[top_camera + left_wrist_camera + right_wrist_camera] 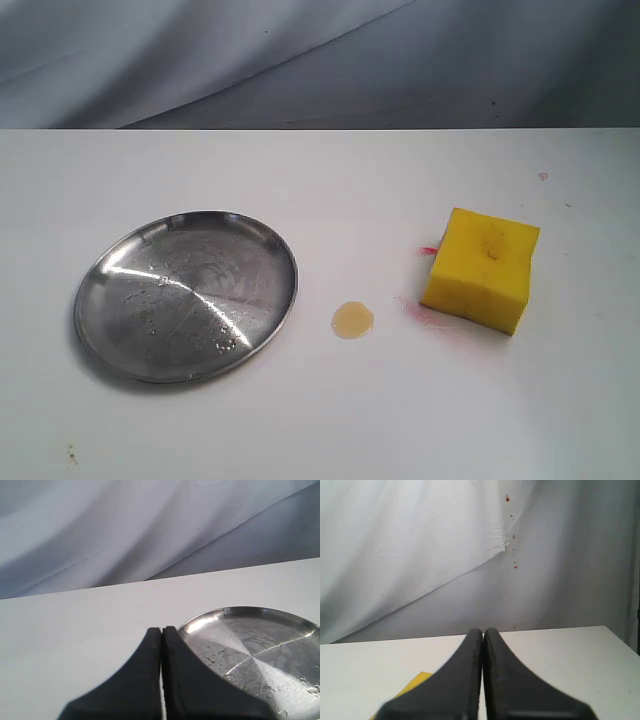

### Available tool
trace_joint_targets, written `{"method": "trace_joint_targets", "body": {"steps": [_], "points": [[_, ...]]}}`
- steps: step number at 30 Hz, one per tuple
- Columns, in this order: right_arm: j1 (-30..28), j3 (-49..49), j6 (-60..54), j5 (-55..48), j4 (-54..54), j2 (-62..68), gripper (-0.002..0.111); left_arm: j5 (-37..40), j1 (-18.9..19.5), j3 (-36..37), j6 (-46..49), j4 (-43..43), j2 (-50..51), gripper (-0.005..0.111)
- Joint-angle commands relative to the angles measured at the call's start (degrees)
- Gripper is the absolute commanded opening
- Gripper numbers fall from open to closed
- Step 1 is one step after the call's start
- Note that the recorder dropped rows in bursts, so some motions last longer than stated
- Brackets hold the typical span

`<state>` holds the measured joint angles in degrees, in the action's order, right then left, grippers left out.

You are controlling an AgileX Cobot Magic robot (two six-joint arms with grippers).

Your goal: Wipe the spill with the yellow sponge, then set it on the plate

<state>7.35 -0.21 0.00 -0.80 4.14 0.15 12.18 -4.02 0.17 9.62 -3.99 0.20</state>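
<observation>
In the exterior view the yellow sponge [482,269] sits on the white table at the right, a blocky cube with dark dimples on top. The spill [352,320], a small round tan puddle, lies between it and the steel plate [120,345] at the left. Neither gripper shows in the exterior view. In the left wrist view my left gripper [162,630] is shut with nothing in it, and the plate [240,612] lies just beyond it. My right gripper [483,631] is shut and empty too, with a corner of the sponge [411,685] beside its fingers.
Thin pink-red streaks [428,314] mark the table by the sponge's near and left sides. A grey-white cloth backdrop [300,60] hangs behind the table's far edge. Small dark specks [71,455] dot the front left of the table.
</observation>
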Motion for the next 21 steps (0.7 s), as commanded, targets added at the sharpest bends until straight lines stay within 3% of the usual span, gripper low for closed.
{"method": "trace_joint_targets", "body": {"steps": [1,11,16,21], "points": [[-0.51,0.21,0.00,0.06,-0.71,-0.15,0.000,-0.40,0.05,-0.17,-0.47,0.04,-0.20,0.000],[-0.51,0.21,0.00,0.18,-0.71,-0.15,0.000,-0.40,0.05,-0.17,-0.47,0.04,-0.20,0.000],[-0.51,0.21,1.86,5.32,0.55,-0.15,0.000,-0.40,0.05,-0.17,-0.47,0.04,-0.20,0.000],[-0.51,0.21,7.91,7.94,15.41,-0.15,0.000,-0.40,0.05,-0.17,-0.47,0.04,-0.20,0.000]]}}
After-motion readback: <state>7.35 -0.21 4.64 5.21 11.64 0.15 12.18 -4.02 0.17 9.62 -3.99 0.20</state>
